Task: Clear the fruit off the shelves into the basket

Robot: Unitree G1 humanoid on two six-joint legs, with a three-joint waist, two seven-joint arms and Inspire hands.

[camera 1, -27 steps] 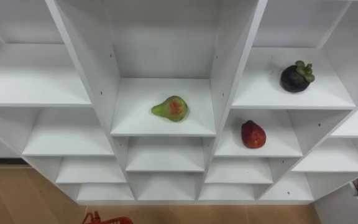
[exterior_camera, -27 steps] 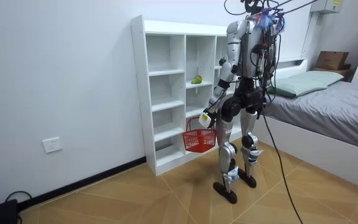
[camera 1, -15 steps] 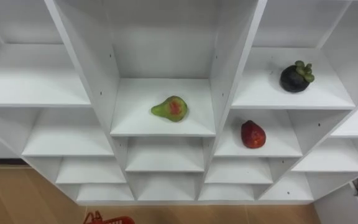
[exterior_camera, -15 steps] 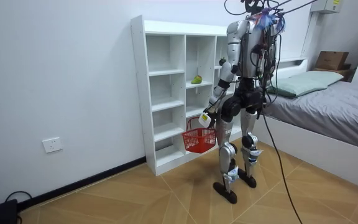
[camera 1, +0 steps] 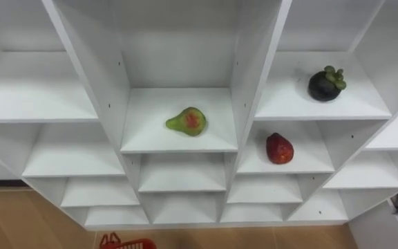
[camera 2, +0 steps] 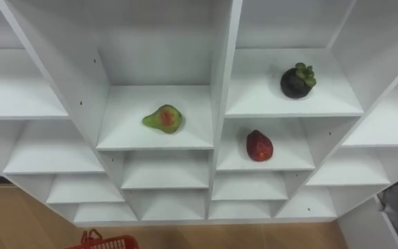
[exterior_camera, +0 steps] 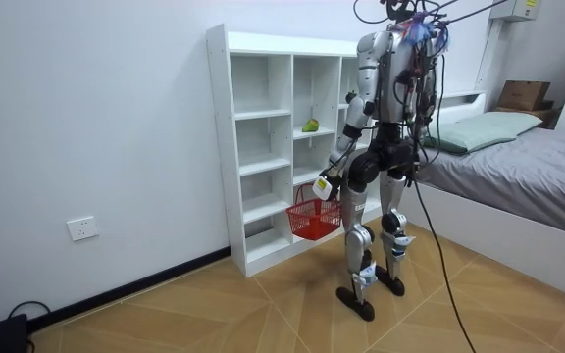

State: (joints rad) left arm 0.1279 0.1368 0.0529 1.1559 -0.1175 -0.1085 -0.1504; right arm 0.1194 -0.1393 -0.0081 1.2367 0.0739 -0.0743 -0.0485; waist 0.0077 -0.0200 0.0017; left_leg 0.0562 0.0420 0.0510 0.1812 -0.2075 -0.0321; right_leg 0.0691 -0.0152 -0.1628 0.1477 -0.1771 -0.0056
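**Facing the closet with three fruits on its shelves and a basket in hand**

Lying on its side at the centre of the left eye view, a green pear point(camera 1: 187, 121) with a red blush sits in the middle column of the white closet point(camera 1: 254, 69). A dark mangosteen point(camera 1: 325, 84) stands in the next column, at the upper right of the frame, on a shelf a little higher. A red fruit point(camera 1: 279, 149) rests on the shelf directly beneath it, right of centre. The three lie well apart, each in its own compartment, with nothing touching them. At the bottom edge, left of centre, the rim of a red basket point(camera 1: 126, 243) pokes in.

In the room view the robot stands upright on the wooden floor point(exterior_camera: 263, 314), facing the closet, with a bed point(exterior_camera: 528, 157) at the right of the frame. Its left hand point(exterior_camera: 326, 184) hangs low by the thigh, fingers closed round the basket's handle. The basket hangs under it, just in front of the lower shelves.
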